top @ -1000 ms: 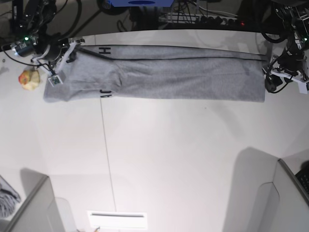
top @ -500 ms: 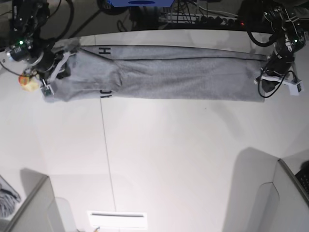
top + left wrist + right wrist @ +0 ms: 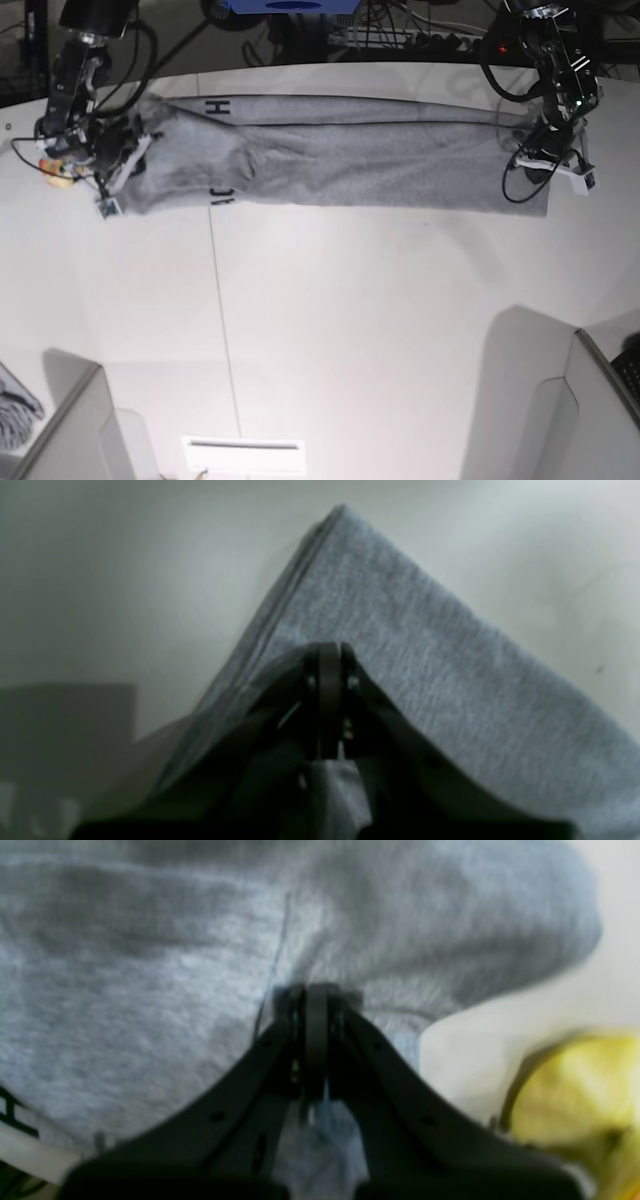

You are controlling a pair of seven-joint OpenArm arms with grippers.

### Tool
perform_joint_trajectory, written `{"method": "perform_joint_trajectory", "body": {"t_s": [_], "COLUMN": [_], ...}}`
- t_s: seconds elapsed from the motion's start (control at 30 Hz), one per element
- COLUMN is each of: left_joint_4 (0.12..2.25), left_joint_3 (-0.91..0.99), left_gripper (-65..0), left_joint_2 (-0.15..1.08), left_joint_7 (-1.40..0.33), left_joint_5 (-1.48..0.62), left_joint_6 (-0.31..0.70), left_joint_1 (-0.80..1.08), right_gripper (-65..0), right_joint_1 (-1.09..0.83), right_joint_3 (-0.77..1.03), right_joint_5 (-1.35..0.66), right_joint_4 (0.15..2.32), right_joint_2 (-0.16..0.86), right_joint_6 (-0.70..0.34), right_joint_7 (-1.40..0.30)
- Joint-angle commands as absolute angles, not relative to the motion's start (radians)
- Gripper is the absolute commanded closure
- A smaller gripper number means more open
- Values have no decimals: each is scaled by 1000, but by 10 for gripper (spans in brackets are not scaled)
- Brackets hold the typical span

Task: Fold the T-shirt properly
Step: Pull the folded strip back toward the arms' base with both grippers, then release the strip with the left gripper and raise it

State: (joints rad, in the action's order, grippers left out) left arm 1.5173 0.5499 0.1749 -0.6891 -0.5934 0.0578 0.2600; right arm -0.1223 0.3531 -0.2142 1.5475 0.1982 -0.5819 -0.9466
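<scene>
Black capital "H" shows on the long grey cotton T-shirt (image 3: 350,165), lying crosswise; the left gripper (image 3: 324,652) and the right gripper (image 3: 312,995) each clamp an end.

Base view: overhead, far, facing down. Wrist views: close, each over black gripper; all share heather-grey cotton T-shirt (image 3: 340,160).

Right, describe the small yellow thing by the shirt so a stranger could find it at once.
Start at the white table and follow the long grey T-shirt lying across its far side to the end with black lettering. Just past that end, beside the right claw, sits the yellow-and-red toy. It is the only brightly coloured thing there; everything around it is grey, white or black.
</scene>
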Motion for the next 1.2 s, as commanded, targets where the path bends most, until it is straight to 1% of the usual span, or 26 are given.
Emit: {"method": "perform_joint_trajectory", "body": {"t_s": [0.0, 0.23, 0.43, 0.53, 0.6, 0.7, 0.8, 0.87, 0.93, 1.03, 1.1, 1.17], "left_joint_4": [1494, 1330, 1214, 1185, 1187, 1208, 1311, 1386, 1457, 1566, 1633, 1673], "left_joint_3": [553, 553, 553, 550, 553, 553, 555, 575, 630, 716, 751, 765], "left_gripper": [0, 0, 0, 0, 0, 0, 0, 0, 0, 0, 0, 0], "left_joint_2": [183, 228, 275, 294, 295, 314, 315, 317, 320, 321, 328, 338], "left_joint_7": [-711, -711, -710, -710, -713, -714, -716, -716, -731, -780, -785, -785], "left_joint_5": [-570, -568, -568, -568, -568, -575, -591, -661, -782, -928, -947, -944], "left_joint_6": [45, 44, 41, 41, 41, 44, 45, 45, 45, 45, 45, 47], "left_joint_1": [242, 104, -30, -81, -94, -96, -79, -48, -4, 62, 111, 154], "right_gripper": [0, 0, 0, 0, 0, 0, 0, 0, 0, 0, 0, 0], "right_joint_1": [-88, 117, 292, 349, 358, 355, 337, 318, 292, 239, 188, 134], "right_joint_3": [352, 357, 357, 360, 360, 358, 357, 349, 348, 320, 300, 274], "right_joint_5": [-179, 30, 208, 288, 320, 335, 335, 332, 332, 332, 332, 332], "right_joint_4": [1521, 1394, 1250, 1202, 1208, 1267, 1357, 1445, 1552, 1699, 1796, 1871], "right_joint_2": [200, 125, 54, 22, 7, -8, -24, -36, -61, -73, -76, -91], "right_joint_6": [-581, -581, -581, -581, -581, -581, -581, -585, -588, -642, -698, -698], "right_joint_7": [-947, -941, -885, -866, -866, -875, -886, -905, -920, -924, -924, -923]}}
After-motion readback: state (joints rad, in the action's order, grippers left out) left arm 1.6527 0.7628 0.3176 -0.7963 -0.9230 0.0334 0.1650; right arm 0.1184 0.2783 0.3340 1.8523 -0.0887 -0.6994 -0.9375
